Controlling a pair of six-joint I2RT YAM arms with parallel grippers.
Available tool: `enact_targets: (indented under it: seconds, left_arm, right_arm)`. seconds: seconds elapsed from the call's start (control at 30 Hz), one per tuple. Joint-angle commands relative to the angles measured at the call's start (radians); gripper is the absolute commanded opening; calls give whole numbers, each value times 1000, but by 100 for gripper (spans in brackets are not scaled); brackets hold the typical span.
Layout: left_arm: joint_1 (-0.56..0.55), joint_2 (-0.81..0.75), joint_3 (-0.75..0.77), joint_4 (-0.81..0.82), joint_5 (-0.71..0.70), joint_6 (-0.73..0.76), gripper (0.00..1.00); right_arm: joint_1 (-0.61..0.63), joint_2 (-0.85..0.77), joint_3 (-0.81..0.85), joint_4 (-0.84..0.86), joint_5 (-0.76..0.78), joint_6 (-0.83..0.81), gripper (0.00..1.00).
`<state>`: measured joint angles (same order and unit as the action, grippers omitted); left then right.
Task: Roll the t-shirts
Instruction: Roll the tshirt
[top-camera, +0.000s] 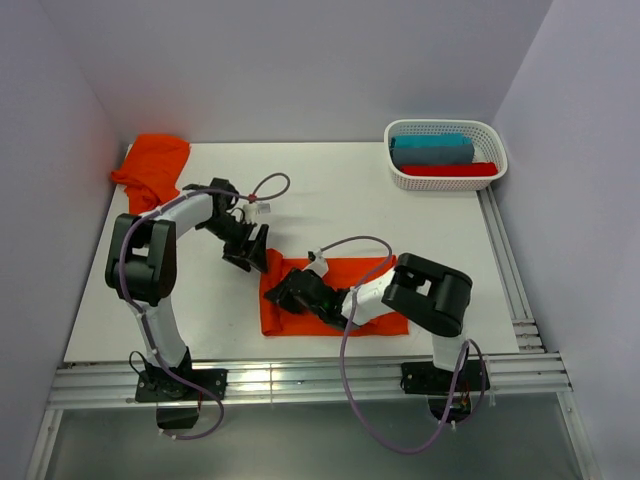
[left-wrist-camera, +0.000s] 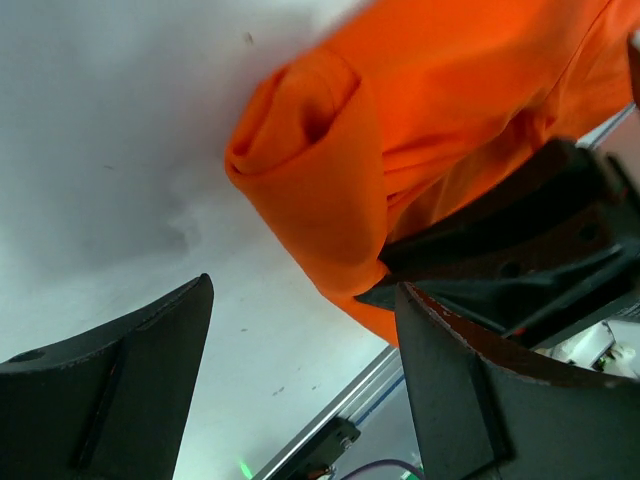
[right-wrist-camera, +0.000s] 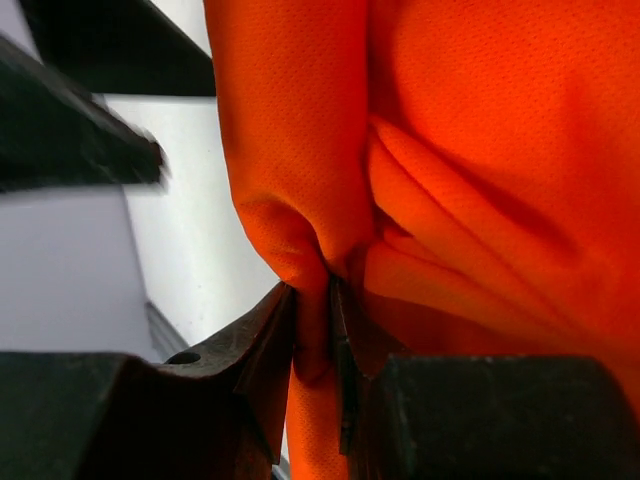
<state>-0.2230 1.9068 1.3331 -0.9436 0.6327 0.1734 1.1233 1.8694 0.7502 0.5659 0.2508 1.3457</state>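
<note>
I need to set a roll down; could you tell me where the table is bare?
Bare: the table between the heaped shirts and the basket, and the strip in front of it. Crowded: near centre, where the left gripper and right gripper meet the folded shirt.

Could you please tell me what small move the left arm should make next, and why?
Probably ease the left gripper forward onto the rolled end of the t-shirt and close. Its jaws stand open, gripping nothing, while the right gripper pinches a fold, so the cloth is held on one side only.
</note>
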Motion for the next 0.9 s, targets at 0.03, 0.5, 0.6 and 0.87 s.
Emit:
enact_targets:
  seconds: [0.03,0.5,0.6,0.87]
  left_arm:
    - [-4,-57,-77,106,93,37,79]
    - [-4,20,-127,324,-11,-143,62]
    - [-4,31,-115,318,-63,-166,47]
    - [-25,17,-69,255,-192,-164,4]
  right_arm:
    - [-37,53,-48,124,-134,0,27]
    - [-82,171,-120,433,-173,122,26]
    - [-74,142,-72,257,-135,83,27]
    - [-4,65,174,-303,62,-57,49]
